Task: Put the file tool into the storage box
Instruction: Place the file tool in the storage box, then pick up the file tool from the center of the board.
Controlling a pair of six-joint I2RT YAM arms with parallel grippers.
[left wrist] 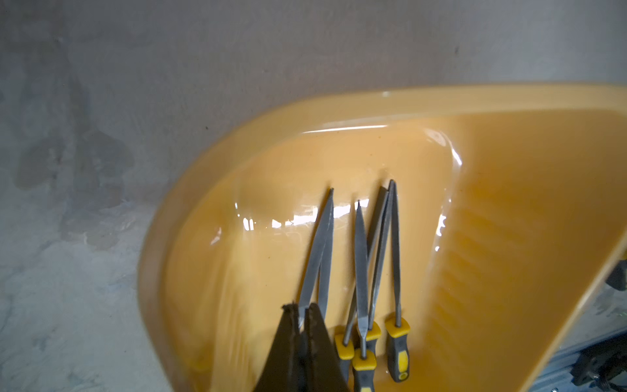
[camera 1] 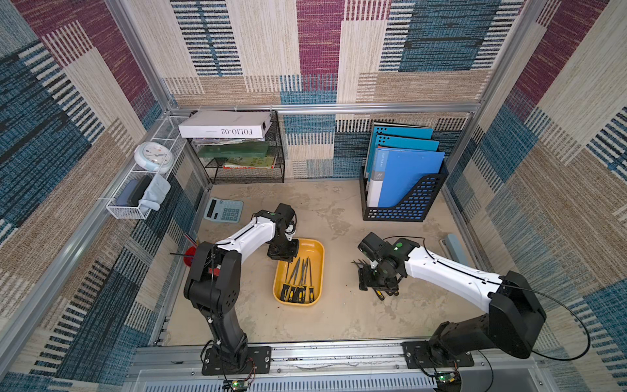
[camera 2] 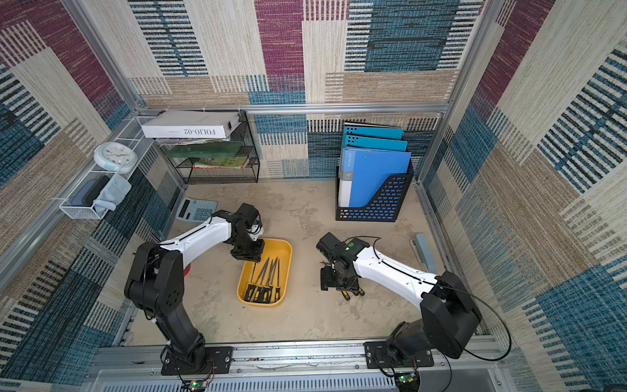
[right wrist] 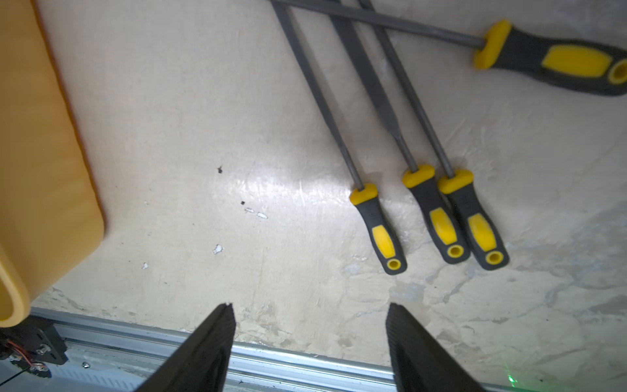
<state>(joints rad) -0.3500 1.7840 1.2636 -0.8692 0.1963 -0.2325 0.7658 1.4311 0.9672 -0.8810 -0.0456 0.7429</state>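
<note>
The left gripper (left wrist: pixel 301 325) is closed tight, its two dark fingers pressed together with no gap showing, and it hangs over the far end of the storage box (camera 1: pixel 317 258). A grey blade runs down behind its tips in the left wrist view, and I cannot tell whether the tips nip that blade or only stand in front of it. The right gripper (right wrist: pixel 310 312) stands wide, nothing between its fingers, above bare table just beside the loose files (right wrist: pixel 373 217). The yellow box lies near the table's middle, a little toward the front edge, its long sides running front to back. The boxed files (left wrist: pixel 361 258) lie inside it, handles toward the front edge, some blades crossing. Four loose files rest on the table between the box and the right edge, three side by side, the fourth across their blades. In both top views the right wrist covers most of them; only blade tips (camera 1: pixel 358 263) and some handle ends (camera 2: pixel 346 295) show.
</note>
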